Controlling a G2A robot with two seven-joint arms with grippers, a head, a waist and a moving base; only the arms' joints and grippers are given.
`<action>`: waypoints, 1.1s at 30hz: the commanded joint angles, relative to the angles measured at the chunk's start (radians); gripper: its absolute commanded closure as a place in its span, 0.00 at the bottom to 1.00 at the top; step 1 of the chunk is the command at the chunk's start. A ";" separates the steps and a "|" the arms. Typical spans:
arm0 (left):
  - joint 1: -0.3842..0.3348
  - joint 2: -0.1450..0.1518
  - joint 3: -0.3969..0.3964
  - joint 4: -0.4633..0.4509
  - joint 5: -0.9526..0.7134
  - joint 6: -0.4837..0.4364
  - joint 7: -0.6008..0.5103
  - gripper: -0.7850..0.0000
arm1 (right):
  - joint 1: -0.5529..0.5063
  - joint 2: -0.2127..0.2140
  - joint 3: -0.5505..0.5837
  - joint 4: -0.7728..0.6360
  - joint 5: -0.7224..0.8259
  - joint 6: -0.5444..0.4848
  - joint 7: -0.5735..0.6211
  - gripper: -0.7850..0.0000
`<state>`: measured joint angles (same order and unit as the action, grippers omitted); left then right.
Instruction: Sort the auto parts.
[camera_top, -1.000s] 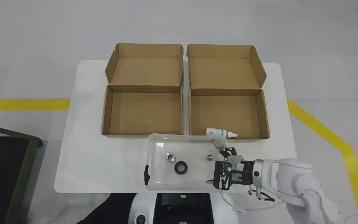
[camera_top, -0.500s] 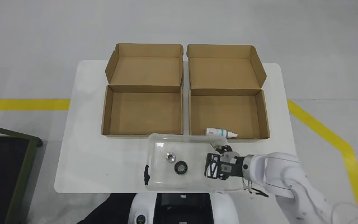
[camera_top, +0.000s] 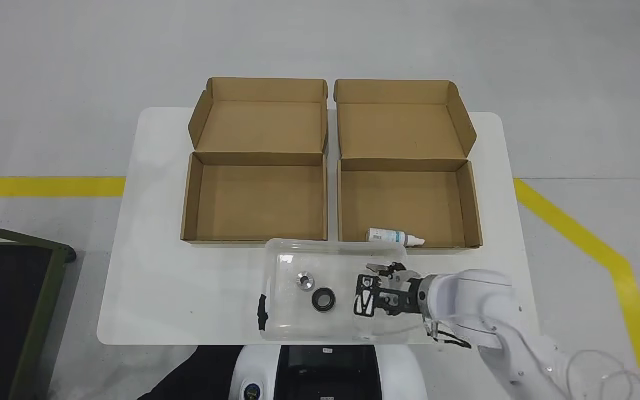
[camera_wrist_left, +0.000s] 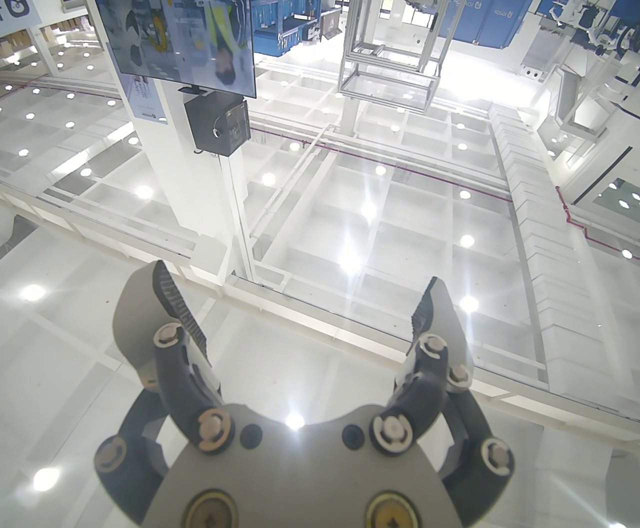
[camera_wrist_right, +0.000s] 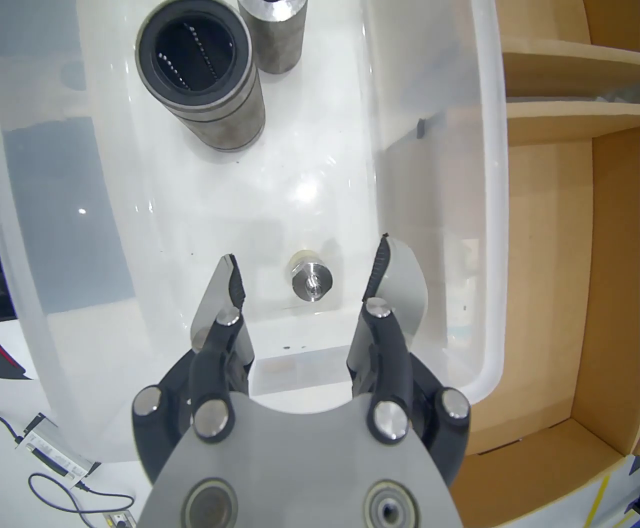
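Over the tray (camera_wrist_right: 430, 150), the right tool (camera_wrist_right: 306, 265) has advanced from the rim; its jaws stand released either side of the fitting (camera_wrist_right: 311, 281) on the tray floor. Grasp is likely next.

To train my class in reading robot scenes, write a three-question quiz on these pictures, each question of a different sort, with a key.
1. True or false: the right gripper is shut on the small metal fitting.
2. Where does the black-ringed bearing stand? A) in the clear bin; B) in the left box; C) on the bare table.
3. Fill in: the white bottle lies in the ____ cardboard box.

Key: 1 false, it is open around the fitting; 2 A; 3 right.
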<state>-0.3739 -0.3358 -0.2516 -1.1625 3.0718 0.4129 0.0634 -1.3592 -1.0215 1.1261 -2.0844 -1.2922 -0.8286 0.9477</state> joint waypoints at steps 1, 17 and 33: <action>0.000 0.000 0.000 0.000 0.000 0.000 0.000 0.00 | 0.009 -0.001 -0.015 0.000 -0.017 0.005 0.012 0.43; 0.000 0.000 0.000 0.000 0.000 0.000 0.000 0.00 | 0.079 -0.005 -0.121 0.045 -0.086 0.040 0.084 0.51; 0.000 0.000 0.000 0.000 0.000 0.000 0.000 0.00 | 0.107 0.005 -0.136 0.016 -0.027 0.032 0.055 1.00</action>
<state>-0.3739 -0.3358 -0.2516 -1.1625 3.0718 0.4129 0.0634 -1.2503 -1.0171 0.9853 -2.0604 -1.3283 -0.7975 1.0107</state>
